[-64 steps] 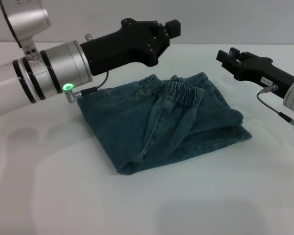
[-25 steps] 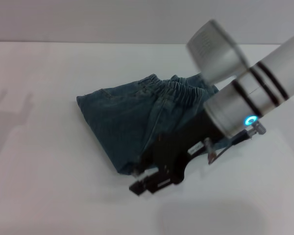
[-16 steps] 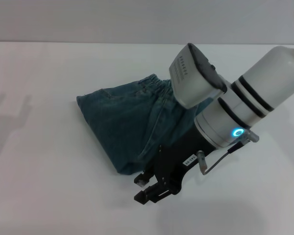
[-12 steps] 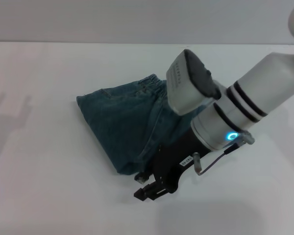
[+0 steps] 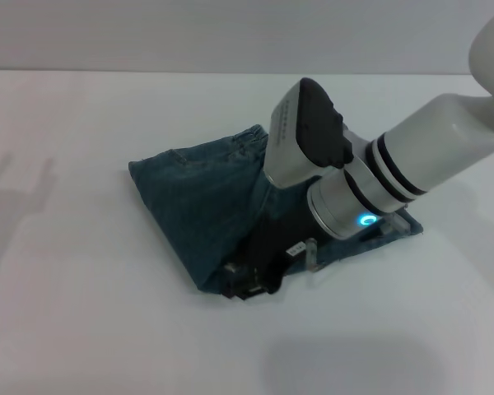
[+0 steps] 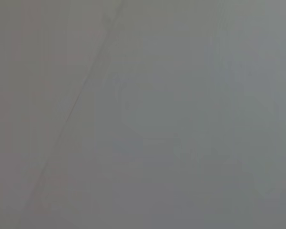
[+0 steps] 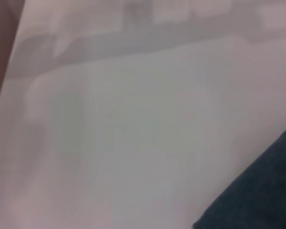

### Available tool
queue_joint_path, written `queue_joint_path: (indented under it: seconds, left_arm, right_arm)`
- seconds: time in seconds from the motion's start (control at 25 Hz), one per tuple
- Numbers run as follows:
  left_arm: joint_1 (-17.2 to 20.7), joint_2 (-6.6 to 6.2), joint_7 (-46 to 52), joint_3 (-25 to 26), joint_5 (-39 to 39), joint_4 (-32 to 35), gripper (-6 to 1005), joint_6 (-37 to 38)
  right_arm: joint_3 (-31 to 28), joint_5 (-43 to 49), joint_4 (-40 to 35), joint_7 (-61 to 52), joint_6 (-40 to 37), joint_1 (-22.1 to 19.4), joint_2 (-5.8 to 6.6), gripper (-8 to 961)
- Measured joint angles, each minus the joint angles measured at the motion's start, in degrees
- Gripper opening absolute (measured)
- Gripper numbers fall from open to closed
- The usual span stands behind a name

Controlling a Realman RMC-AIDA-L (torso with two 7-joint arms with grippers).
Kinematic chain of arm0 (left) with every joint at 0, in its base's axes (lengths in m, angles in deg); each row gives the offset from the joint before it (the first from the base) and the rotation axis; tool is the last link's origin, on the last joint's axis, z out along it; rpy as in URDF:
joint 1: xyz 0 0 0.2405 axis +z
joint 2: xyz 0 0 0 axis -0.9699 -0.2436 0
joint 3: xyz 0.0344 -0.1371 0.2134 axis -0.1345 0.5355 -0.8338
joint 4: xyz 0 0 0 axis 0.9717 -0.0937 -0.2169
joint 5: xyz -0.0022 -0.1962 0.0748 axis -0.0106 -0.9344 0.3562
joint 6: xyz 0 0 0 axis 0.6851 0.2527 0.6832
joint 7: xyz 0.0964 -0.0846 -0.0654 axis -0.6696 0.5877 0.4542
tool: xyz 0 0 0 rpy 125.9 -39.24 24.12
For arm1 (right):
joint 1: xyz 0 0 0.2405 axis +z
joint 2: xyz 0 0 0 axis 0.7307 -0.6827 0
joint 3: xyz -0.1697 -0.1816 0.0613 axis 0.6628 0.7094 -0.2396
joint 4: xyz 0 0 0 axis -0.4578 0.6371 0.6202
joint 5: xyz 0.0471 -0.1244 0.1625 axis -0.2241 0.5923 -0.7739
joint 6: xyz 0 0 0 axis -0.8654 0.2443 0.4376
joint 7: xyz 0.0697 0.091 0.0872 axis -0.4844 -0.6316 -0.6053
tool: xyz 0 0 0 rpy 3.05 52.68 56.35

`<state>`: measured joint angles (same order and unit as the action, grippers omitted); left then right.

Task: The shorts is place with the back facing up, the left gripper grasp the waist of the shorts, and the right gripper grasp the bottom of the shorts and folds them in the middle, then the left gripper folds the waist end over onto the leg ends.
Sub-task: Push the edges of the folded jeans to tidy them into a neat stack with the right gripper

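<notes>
Head view shows the white bench (image 5: 82,329) bare along its left side, with only faint shadows there; the left end effector does not show in this view, and the left wrist view gives nothing but a plain grey surface, so its state cannot be told; toward the middle of the bench lie the shorts (image 5: 189,197), a folded bundle of blue-green denim, one corner pointing to the left edge and a folded edge running toward the near edge; a little of the gathered waist (image 5: 251,136) peeks out at the far side of the bundle; the right end effector (image 5: 245,284) reaches in from the right edge, its black claw low at the near corner of the bundle, touching or just over the denim; whether its fingers are wide or narrow cannot be told; right wrist view catches a dark denim corner (image 7: 262,191) against pale bench.
</notes>
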<state>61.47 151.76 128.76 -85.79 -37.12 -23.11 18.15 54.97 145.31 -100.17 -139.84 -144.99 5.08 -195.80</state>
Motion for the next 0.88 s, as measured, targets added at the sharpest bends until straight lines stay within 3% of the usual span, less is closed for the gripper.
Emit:
queue_joint_path:
  seconds: [0.88]
  left_arm:
    - [-0.16,-0.23,-1.29,0.14,0.0,0.0,738,-0.9]
  right_arm:
    - [3.53,-7.26,-0.21,0.61,16.85,0.37,0.02,386]
